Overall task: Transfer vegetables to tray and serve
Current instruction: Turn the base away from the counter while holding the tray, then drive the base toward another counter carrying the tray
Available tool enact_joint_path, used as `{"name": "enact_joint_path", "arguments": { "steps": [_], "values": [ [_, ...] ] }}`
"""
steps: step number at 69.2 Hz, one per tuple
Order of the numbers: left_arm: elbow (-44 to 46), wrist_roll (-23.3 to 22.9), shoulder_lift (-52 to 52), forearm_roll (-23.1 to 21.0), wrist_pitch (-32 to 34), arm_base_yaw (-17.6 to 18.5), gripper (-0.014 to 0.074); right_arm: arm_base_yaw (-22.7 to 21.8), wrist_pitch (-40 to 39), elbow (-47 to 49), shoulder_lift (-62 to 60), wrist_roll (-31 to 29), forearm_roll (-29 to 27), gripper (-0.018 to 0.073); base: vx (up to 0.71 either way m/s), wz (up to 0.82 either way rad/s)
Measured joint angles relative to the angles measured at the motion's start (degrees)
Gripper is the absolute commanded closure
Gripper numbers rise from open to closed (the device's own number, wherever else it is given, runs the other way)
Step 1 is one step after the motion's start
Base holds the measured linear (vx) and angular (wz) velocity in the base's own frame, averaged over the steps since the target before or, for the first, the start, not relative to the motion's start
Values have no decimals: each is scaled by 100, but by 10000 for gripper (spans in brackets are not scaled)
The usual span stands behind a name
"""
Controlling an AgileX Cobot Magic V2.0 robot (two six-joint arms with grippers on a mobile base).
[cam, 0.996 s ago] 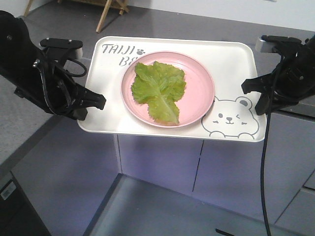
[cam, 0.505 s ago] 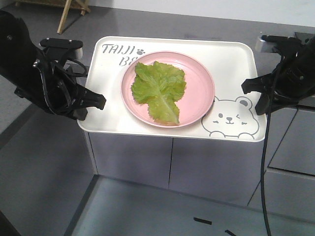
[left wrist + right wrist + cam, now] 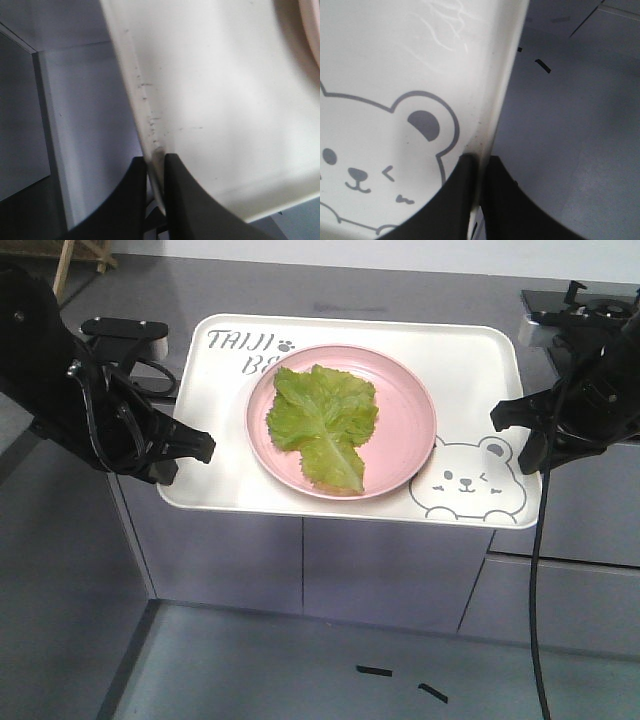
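- Background on the move! The grey cabinet fronts (image 3: 380, 570) below have slid across the front view since a second ago, and two black marks (image 3: 400, 680) now show on the floor, while tray and arms sit at the same spot in frame. My guess is the base is carrying us.
- Both arms are on the job: my left end effector (image 3: 198, 446) is clamped on the left rim of the tray (image 3: 470, 370), and my right end effector (image 3: 512, 436) is clamped on the right rim beside the bear drawing (image 3: 465, 480).
- Tray is in the air between my arms, roughly level, nothing under it.
- The lettuce leaf (image 3: 325, 420) lies flat on the pink plate (image 3: 412, 390), and the plate sits mid-tray, partly covering the lettering (image 3: 235, 340).
- Handling, as I judge it: the tray looks stiff and smooth, so the thin rims are the only hold, and the plate could slide if I tilt.
- Leaf looks light and limp. It will not shift the load, but a jolt could flip it.
- Front view gives me the whole layout, though it hides exactly how the fingers meet the rim.
- Left wrist view settles that: the tray (image 3: 210, 100) rim is pinched between both fingers of the left end effector (image 3: 156, 167), one above, one below.
- Right wrist view shows the same pinch by the right end effector (image 3: 476, 167) on the tray (image 3: 395, 50) rim by the bear's ear, plus floor marks (image 3: 542, 65) beyond.
- Neither wrist view shows the leaf.
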State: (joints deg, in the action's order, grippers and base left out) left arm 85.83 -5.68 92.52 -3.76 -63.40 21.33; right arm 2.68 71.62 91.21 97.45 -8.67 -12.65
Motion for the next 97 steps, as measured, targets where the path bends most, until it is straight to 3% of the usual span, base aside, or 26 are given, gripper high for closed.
{"name": "enact_joint_path", "arguments": {
  "steps": [97],
  "values": [
    [0,0,0,-6,0,0,603,0,6,0,0,0,5,565,-1,-8]
  ]
}}
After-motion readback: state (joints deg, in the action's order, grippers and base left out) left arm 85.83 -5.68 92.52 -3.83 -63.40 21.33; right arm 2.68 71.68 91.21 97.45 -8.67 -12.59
